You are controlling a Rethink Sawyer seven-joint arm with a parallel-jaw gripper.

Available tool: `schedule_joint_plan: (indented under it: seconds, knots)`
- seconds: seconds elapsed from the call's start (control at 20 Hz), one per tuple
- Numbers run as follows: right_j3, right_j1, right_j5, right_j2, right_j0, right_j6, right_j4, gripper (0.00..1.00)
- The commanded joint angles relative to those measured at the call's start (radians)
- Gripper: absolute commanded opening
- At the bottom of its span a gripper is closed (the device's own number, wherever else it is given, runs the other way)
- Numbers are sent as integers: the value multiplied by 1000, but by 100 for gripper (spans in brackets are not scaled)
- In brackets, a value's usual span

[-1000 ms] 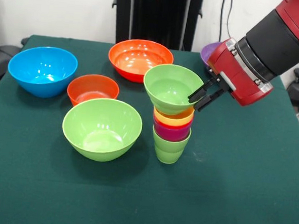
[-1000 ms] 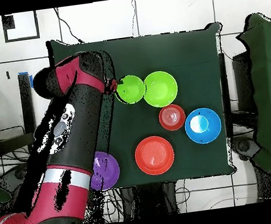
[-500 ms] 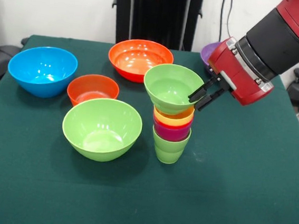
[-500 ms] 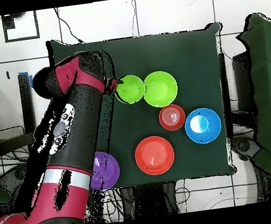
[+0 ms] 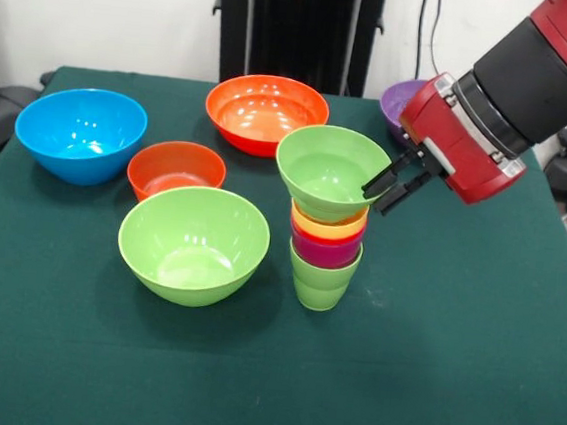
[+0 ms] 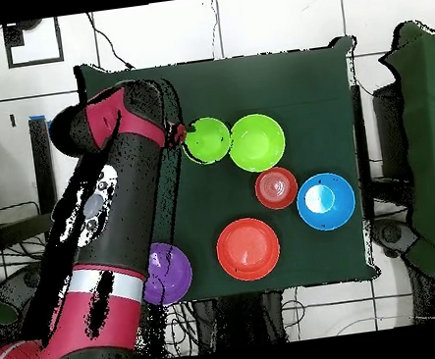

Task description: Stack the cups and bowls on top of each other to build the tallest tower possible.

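Observation:
The tower (image 5: 326, 249) stands mid-table: a light-green cup (image 5: 321, 278) at the bottom, a red-purple cup (image 5: 325, 250) in it, then a yellow cup (image 5: 328, 225). A small light-green bowl (image 5: 328, 172) sits on top, leaning slightly. My gripper (image 5: 384, 187) comes in from the right and is shut on this bowl's right rim, one finger inside and one outside. In the overhead view, the same bowl (image 6: 207, 140) hides the cups, and the gripper (image 6: 178, 135) is at its left edge.
A large light-green bowl (image 5: 193, 244) sits close to the tower's left. Behind it are a small orange-red bowl (image 5: 175, 170), a blue bowl (image 5: 80, 133) and a large orange bowl (image 5: 266, 113). A purple bowl (image 5: 400, 101) is partly hidden behind my arm.
The gripper has shifted slightly to the right in the front view, and the small light-green bowl has shifted with it. The cups below and the other bowls have not moved.

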Motion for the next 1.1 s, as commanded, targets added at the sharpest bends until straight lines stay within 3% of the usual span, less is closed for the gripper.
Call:
schedule_joint_plan:
  seconds: [0.05,0.55,1.1]
  knots:
    - [-51,50,107,94,4,76,25,0]
    - [-78,59,124,92,3,79,34,0]
    - [17,23,67,99,18,47,7,0]
